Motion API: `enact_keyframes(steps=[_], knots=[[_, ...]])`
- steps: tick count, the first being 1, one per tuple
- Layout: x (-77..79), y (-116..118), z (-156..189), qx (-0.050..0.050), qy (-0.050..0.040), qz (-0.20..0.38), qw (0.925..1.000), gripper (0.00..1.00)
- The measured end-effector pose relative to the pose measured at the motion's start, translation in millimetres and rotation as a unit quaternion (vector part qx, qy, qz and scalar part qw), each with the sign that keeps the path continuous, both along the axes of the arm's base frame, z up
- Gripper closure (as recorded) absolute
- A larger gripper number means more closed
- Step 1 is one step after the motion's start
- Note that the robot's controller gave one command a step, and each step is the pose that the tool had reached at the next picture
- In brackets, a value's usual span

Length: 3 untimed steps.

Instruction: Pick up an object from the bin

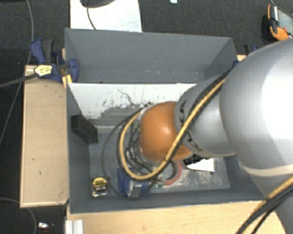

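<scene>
Arm (263,116) came in from the right and covered most of the right half of the grey bin (146,57). Its orange cover (158,130) sat over the middle of the bin floor. Yellow and black cables (124,145) looped round the cover's left side and down toward the front.

The tool (139,179) was low, under the orange cover, near the bin's front wall and a little left of middle. The cover and cables blocked most of it, so open or closed: could not tell.

A blue thing (126,185) lay right at the tool's lower end, against the front of the floor, with a grey part next to it. This was the item nearest the tool. Touching or gripped: could not tell, and nothing was clearly seen held.

Other items:
- A black block (84,129) lay at the left wall, partly up the slope and well apart from the tool.
- A yellow and black tape measure (100,186) lay in the front left corner, just left of the blue thing.
- A thin red loop (175,177) lay on the floor just right of the tool, partly under the arm.
- A white card (204,165) lay flat on the right side of the floor, its edge tucked under the arm.

The bin's back slope showed scuffed white paint.
</scene>
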<state>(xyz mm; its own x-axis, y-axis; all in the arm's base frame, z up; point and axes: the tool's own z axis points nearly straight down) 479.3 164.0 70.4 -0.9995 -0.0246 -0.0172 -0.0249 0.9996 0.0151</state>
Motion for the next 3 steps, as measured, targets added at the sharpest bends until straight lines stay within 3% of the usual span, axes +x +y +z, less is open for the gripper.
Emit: enact_keyframes(steps=[1,2,3], knots=[[2.1,-63,0,-0.001,-0.0023,0.053,0.9986,0.00],[6.5,-23,0,0.002,-0.0036,0.040,0.9992,0.00],[6.0,-38,0,0.001,-0.0028,0.038,0.9993,0.00]])
